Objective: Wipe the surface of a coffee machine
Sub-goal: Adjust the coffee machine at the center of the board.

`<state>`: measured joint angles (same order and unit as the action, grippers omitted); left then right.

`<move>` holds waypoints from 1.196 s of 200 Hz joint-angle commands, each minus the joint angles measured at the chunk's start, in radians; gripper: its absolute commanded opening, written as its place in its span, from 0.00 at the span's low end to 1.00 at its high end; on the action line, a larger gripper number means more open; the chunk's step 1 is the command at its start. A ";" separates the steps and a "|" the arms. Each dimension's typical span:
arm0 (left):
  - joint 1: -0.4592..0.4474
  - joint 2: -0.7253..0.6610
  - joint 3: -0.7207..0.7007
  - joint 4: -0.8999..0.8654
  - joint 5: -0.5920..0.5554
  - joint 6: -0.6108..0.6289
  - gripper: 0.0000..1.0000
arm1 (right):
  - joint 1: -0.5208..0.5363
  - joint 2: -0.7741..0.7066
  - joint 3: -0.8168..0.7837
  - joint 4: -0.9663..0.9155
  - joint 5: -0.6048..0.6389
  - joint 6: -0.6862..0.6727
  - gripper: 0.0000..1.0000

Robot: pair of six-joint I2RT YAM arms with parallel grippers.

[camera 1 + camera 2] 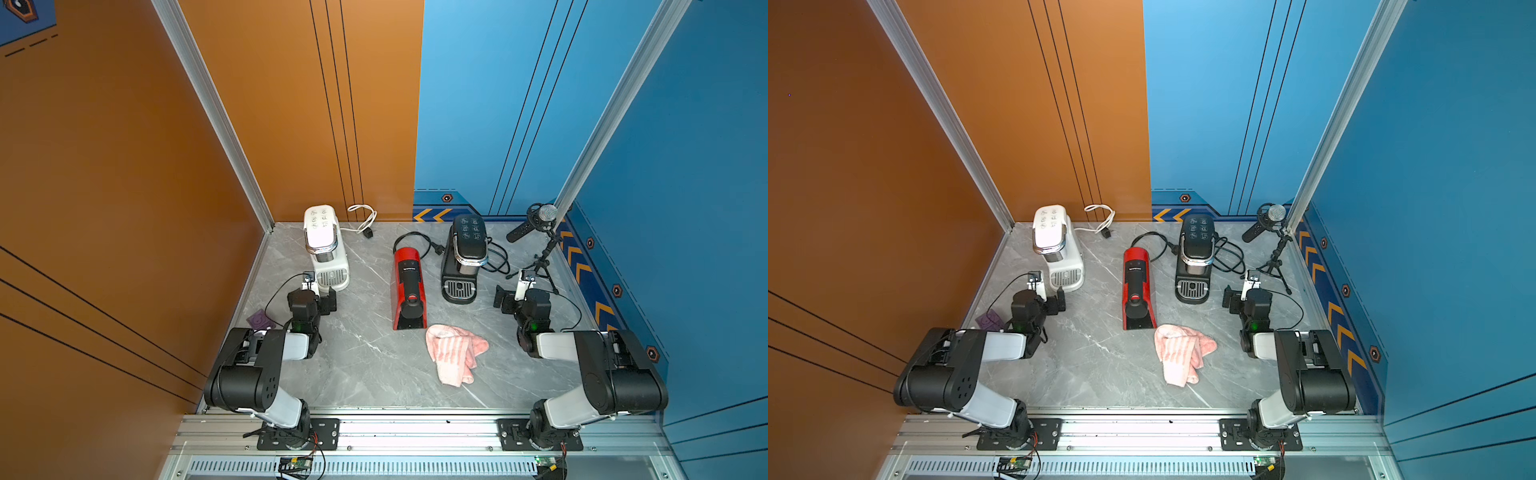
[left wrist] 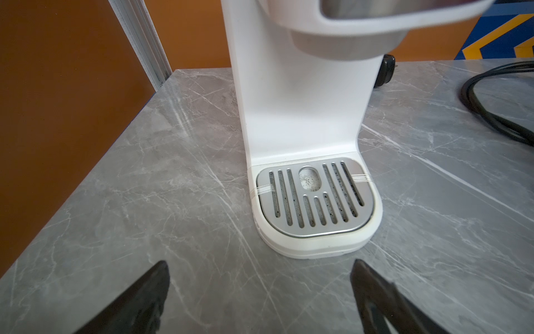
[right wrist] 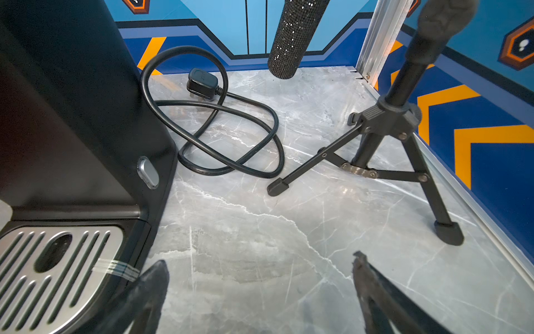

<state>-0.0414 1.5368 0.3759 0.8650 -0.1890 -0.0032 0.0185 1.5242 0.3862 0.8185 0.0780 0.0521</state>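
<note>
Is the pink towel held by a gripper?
No, the pink towel lies loose on the table, close to the red coffee machine.

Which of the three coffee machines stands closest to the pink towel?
The red machine, in the middle: its front end is right next to the towel; the white machine and the black machine stand farther back.

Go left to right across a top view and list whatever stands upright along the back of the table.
white coffee machine → red coffee machine → black coffee machine → microphone on its tripod
</note>
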 commanded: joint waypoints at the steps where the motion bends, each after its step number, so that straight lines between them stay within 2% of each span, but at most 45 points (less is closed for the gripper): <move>1: 0.001 0.009 0.015 0.004 0.020 0.013 0.98 | -0.005 -0.006 0.018 -0.026 -0.009 0.000 1.00; 203: 0.003 0.007 0.014 0.003 0.023 0.011 0.98 | -0.005 -0.007 0.021 -0.026 0.001 0.002 1.00; 216: -0.006 -0.034 0.020 -0.025 -0.011 0.014 0.98 | 0.011 -0.035 0.051 -0.096 0.076 0.011 1.00; 228: -0.033 -0.135 0.023 -0.112 -0.062 0.029 0.99 | 0.024 -0.082 0.157 -0.332 0.151 0.018 1.00; 239: -0.056 -0.243 0.050 -0.262 -0.089 0.033 0.99 | 0.029 -0.107 0.232 -0.473 0.152 0.011 1.00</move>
<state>-0.0551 1.4773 0.3763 0.7956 -0.2047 0.0013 0.0307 1.4971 0.4561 0.6540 0.1394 0.0528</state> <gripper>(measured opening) 0.985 0.999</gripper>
